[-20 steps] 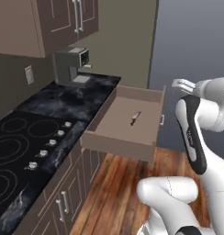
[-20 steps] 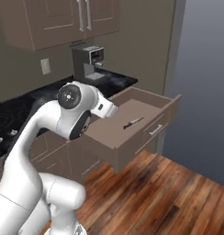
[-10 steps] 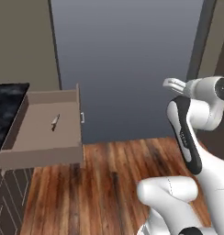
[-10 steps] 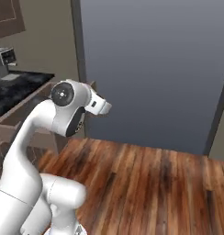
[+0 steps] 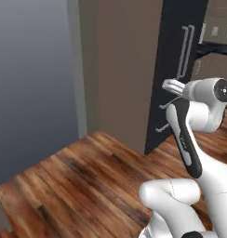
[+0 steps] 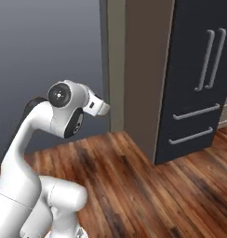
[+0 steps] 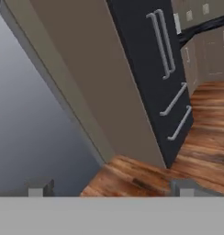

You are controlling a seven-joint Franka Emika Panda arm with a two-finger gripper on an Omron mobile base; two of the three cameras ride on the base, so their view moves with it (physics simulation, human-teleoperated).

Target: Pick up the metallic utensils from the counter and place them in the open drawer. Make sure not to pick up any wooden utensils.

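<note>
Claw spread wide, empty, facing black refrigerator.

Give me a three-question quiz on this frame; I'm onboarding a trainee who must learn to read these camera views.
1. True or false: the gripper holds a utensil.
2. What does the hand view face? A) black fridge B) stove C) sink
3. What covers the floor?

Key: 1. False; its fingertips stand wide apart with nothing between them. 2. A; its long silver handles show in the right base view too. 3. Wooden planks.
</note>
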